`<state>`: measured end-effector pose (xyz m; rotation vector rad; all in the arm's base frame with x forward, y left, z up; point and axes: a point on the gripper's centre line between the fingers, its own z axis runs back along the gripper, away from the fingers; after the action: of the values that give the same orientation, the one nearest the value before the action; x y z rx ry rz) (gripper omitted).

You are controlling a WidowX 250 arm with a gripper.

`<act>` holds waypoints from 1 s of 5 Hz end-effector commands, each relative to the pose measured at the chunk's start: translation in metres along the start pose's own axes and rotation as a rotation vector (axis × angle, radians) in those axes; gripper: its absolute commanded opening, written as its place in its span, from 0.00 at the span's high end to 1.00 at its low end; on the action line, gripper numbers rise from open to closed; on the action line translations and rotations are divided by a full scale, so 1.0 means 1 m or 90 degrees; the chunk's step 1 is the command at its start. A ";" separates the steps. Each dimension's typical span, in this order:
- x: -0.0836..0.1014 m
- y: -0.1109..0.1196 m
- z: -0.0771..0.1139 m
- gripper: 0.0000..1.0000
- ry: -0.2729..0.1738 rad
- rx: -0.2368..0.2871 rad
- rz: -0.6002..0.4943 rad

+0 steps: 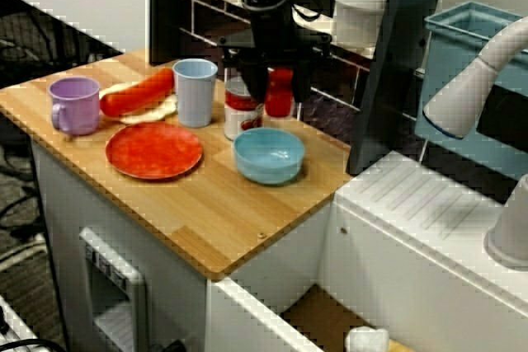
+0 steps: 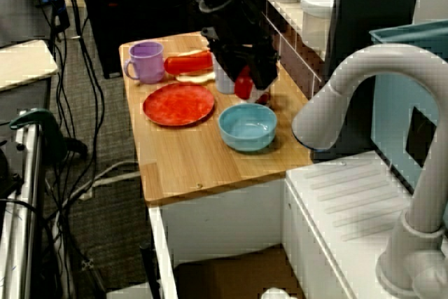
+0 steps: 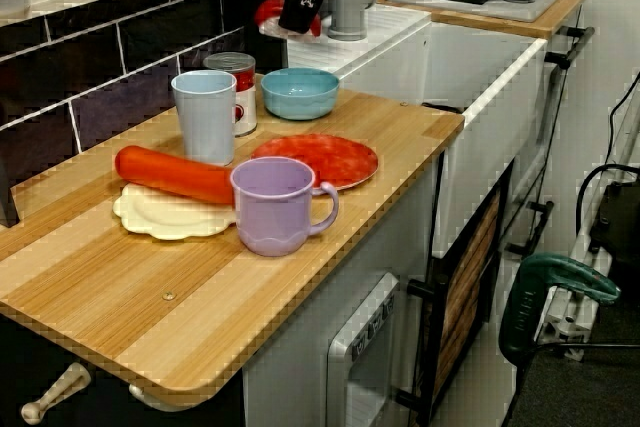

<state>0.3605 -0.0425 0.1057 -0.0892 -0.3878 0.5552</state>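
In the front view my black gripper (image 1: 279,92) hangs over the back of the wooden counter (image 1: 206,220), shut on a small red object (image 1: 279,96). The red object is in the air beside a red-labelled can (image 1: 239,111) and behind a light blue bowl (image 1: 268,155). From the high side view the gripper (image 2: 243,75) and the red object (image 2: 243,86) sit just above and behind the bowl (image 2: 247,126). In the low view along the counter, the red object (image 3: 270,13) hangs well above the bowl (image 3: 300,93) and the can (image 3: 233,87).
A pale blue cup (image 1: 195,91), a red plate (image 1: 153,150), a purple mug (image 1: 74,105) and an orange-red sausage-shaped thing (image 1: 136,93) on a cream plate (image 3: 165,215) fill the left. A white sink unit with a faucet (image 2: 350,96) lies to the right. A white jar (image 1: 359,10) stands behind.
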 end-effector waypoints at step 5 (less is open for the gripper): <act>-0.036 0.008 -0.020 1.00 -0.022 0.028 -0.084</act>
<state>0.3392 -0.0499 0.0649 -0.0019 -0.3850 0.4439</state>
